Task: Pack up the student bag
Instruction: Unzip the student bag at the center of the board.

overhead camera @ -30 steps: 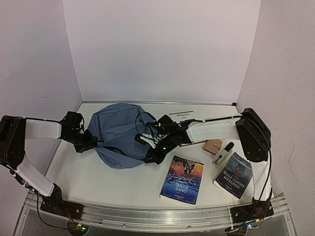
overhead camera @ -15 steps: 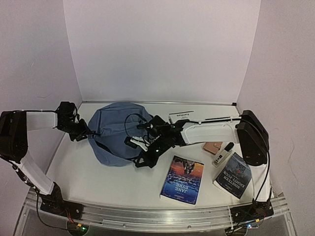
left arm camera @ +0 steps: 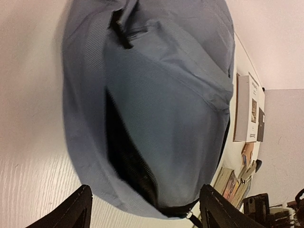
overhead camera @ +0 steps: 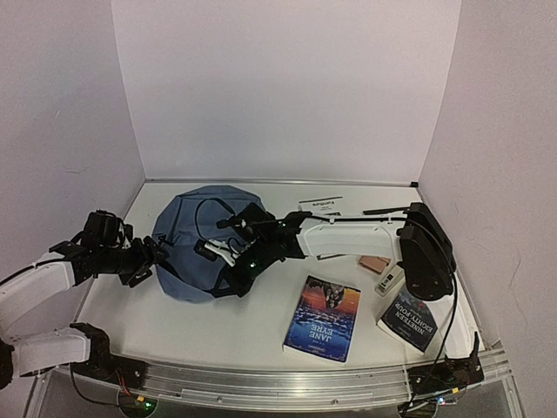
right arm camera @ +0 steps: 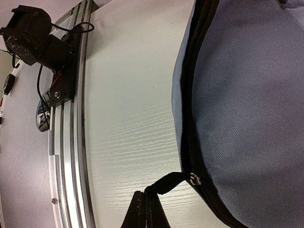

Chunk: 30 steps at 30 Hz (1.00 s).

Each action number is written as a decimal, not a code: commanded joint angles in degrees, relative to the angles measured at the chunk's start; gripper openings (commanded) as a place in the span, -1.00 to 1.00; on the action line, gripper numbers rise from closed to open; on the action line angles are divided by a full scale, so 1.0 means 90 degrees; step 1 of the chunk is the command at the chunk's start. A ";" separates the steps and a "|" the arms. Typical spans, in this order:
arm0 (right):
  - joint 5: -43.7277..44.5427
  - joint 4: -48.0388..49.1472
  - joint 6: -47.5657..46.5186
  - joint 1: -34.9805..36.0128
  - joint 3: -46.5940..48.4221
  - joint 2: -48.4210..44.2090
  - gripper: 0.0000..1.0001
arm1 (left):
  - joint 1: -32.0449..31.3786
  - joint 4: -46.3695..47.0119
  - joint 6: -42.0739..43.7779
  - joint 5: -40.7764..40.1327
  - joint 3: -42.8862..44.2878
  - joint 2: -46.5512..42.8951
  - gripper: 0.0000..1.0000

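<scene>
Centre-left on the desk (overhead camera: 218, 335), the bag (overhead camera: 196, 235) lies; right pincer (right arm camera: 146, 209), pressed together, pinches its black zipper pull (right arm camera: 166, 183); left pincer (overhead camera: 153, 258), spread, sits just beside its left edge.

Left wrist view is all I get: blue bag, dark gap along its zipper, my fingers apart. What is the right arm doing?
Observer: The right pincer is shut on the black pull tab at the zipper of the student bag.
Operator: Are the books in?
Observer: No, the Jane Eyre book and the Nineteen Eighty-Four book lie on the table, right of the bag.
Operator: My left pincer, from above?
Observer: The left pincer is open beside the bag's left edge, holding nothing.
</scene>
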 commanded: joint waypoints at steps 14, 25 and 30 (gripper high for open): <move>-0.0012 0.0057 0.0208 0.0195 0.0460 0.0082 -1.00 | -0.0018 0.1243 -0.1002 -0.0165 -0.0447 0.1076 0.20; 0.0089 0.0059 0.0079 -0.0005 -0.0555 -0.0442 -1.00 | 0.1354 0.0733 -0.0025 -0.0094 0.0151 0.1687 -1.00; 0.0197 0.0058 -0.0033 -0.0670 -0.1178 -0.0634 -1.00 | 0.1784 0.0680 0.0400 0.0022 0.0472 0.2181 -1.00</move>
